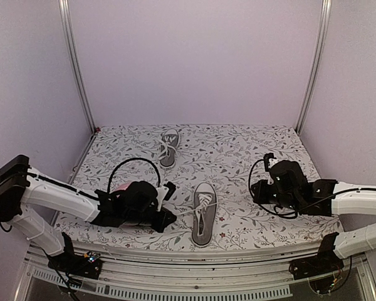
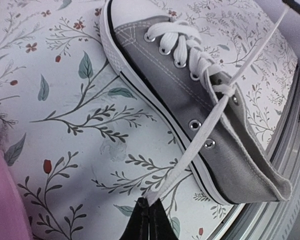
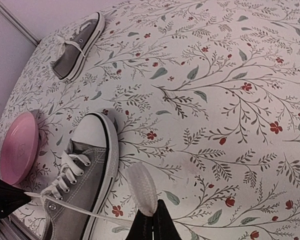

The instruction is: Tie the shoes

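Observation:
One of the shoes [image 1: 203, 216], grey canvas with a white toe cap, lies near the table's front edge, toe pointing away. It also shows in the left wrist view as a grey shoe [image 2: 200, 105] and in the right wrist view as a grey shoe [image 3: 85, 180]. My left gripper [image 1: 172, 216] sits just left of it, shut on one white lace end [image 2: 190, 150] pulled taut from the knot. My right gripper [image 1: 257, 189] is to the shoe's right, shut on the other lace end [image 3: 142, 187], which sticks up from the jaws. The second shoe [image 1: 169, 145] lies at the back.
A round pink plate [image 3: 20, 147] lies left of the near shoe, mostly hidden under my left arm in the top view. The flower-print tablecloth [image 1: 238, 150] covers the table. Metal frame posts [image 1: 78, 69] and walls close in the sides and back.

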Controlling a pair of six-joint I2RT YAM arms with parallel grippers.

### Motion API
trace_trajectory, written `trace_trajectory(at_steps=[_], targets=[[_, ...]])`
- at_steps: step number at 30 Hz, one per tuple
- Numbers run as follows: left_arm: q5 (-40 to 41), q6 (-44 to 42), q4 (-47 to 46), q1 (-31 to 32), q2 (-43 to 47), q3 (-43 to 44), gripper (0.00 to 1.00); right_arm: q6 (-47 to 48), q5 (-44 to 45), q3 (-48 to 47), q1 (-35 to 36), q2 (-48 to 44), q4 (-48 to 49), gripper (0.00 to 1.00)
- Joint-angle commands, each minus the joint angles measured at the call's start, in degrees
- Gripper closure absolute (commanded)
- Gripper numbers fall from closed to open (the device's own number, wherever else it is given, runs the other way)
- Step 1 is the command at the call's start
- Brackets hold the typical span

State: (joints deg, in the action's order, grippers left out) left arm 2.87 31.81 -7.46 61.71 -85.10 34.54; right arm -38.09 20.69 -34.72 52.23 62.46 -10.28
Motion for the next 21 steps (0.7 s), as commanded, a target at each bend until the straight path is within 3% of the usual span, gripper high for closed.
trace_trajectory(at_steps=[1, 11, 21], targets=[[-1.96, -0.47, -1.01, -0.63, -3.53, -0.04, 1.0, -4.37, 0.56, 4.54, -2.11, 0.56, -1.55, 0.98], [-3.87, -0.59, -6.18, -0.65, -6.57, -1.13, 1.0, -10.51, 0.29, 9.74, -3.11, -1.84, -1.23, 0.98], [-2.77, -5.1, -13.05, -0.69, -6.5, 4.57, 1.0, 0.93, -6.77, 4.55, -3.74, -4.48, 9.78, 0.98]])
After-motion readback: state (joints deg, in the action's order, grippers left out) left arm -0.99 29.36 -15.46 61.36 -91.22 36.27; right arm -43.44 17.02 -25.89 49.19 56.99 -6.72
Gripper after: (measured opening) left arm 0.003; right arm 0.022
